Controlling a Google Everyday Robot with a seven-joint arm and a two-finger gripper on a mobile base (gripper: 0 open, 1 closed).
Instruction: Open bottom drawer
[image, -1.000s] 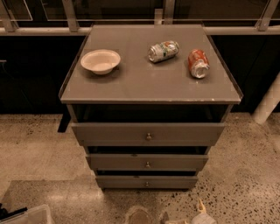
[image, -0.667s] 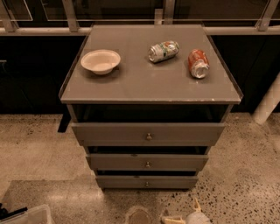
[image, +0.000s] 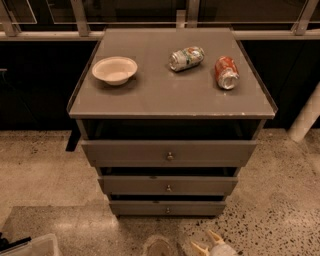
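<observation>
The bottom drawer (image: 150, 208) is the narrowest, lowest grey-brown front of three, with a small round metal knob (image: 167, 210) at its centre. It stands about flush under the middle drawer (image: 140, 185). The top drawer (image: 125, 153) is the widest front. My gripper (image: 209, 242) shows at the bottom edge, low over the floor and in front of the cabinet, a little right of the knob. Its pale fingertips (image: 216, 236) point up towards the drawers and stand apart, holding nothing.
On the cabinet top (image: 150, 95) lie a white bowl (image: 115, 69), a crushed silver can (image: 186, 58) and a crushed red can (image: 226, 72). A clear plastic bin (image: 30, 246) sits at the bottom left. A white post (image: 306, 120) stands at right. Speckled floor surrounds the cabinet.
The gripper has moved slightly at the bottom edge of the view. The drawers and the things on the top have not moved.
</observation>
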